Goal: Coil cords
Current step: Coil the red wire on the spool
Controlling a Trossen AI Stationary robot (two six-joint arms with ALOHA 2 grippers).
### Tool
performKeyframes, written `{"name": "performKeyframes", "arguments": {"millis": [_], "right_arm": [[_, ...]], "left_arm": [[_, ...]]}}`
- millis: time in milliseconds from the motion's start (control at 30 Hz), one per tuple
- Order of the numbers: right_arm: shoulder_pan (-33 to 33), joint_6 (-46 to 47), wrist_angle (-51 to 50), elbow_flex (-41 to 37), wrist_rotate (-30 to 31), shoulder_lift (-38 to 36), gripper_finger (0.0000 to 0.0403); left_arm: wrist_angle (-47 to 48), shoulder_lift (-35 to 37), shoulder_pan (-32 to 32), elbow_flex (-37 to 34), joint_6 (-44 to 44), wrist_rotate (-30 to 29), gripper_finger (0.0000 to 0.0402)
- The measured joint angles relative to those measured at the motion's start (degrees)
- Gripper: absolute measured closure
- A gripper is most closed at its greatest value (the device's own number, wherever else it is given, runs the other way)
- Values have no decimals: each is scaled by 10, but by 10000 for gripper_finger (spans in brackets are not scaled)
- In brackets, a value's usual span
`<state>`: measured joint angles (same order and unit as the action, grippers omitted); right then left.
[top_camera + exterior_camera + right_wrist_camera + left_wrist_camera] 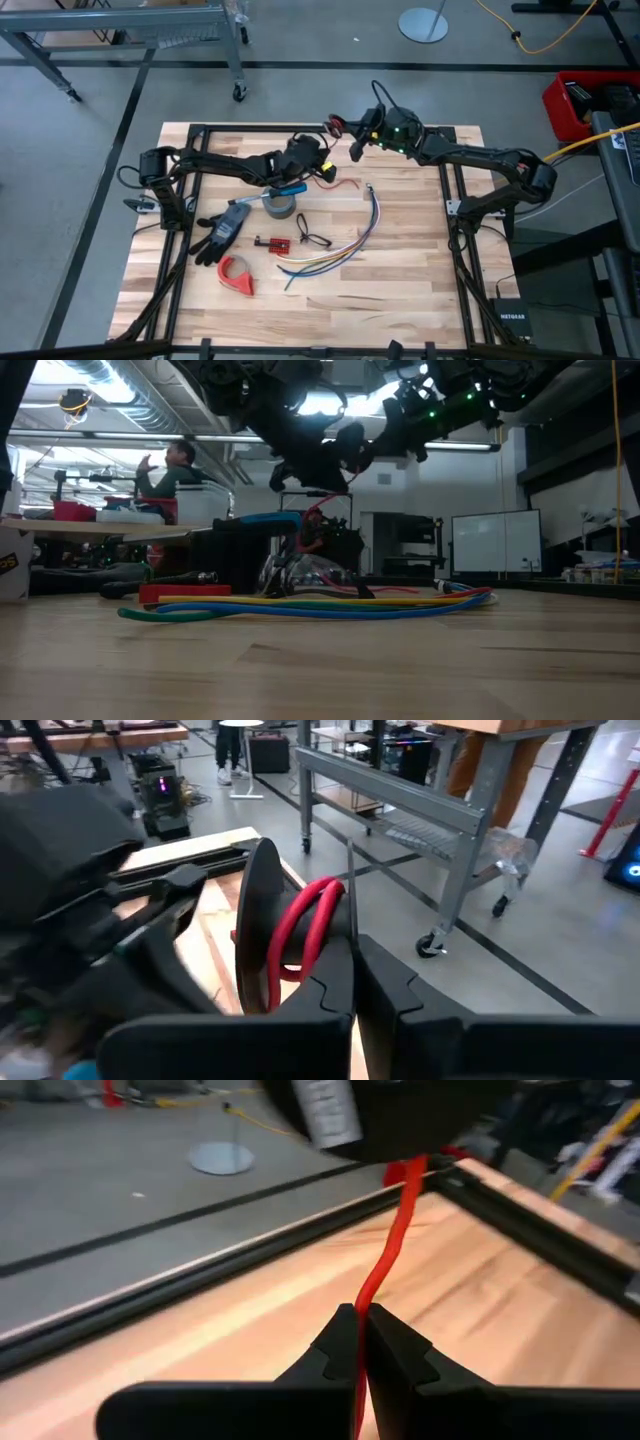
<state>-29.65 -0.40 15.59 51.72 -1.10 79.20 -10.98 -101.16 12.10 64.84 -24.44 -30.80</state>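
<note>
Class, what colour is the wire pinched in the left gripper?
Red: the wire shows best in the left wrist view.

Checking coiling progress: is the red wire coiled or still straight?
Partly coiled. Red wire loops at the shut right claw; a straight strand runs into the shut left claw.

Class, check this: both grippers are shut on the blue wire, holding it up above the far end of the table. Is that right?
Not quite. The wire is red, not blue; the left wrist view shows it pinched in the left gripper, and the right wrist view shows red loops at the right gripper. The rest stands: both are shut, raised above the table's far end.
</note>
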Motion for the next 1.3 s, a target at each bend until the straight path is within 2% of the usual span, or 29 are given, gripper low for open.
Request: {"name": "performKeyframes", "arguments": {"millis": [267, 467, 867, 1300], "right_arm": [[0, 0, -44, -1, -28, -35, 402], [0, 0, -48, -1, -56, -41, 402], [0, 2, -21, 0, -77, -43, 402], [0, 8, -17, 0, -90, -60, 402]], "left_arm": [[24, 0, 0, 0, 32, -61, 401], [22, 0, 0, 0, 74, -63, 397], [36, -1, 1, -2, 98, -56, 338], [51, -1, 0, -1, 99, -54, 334]]}}
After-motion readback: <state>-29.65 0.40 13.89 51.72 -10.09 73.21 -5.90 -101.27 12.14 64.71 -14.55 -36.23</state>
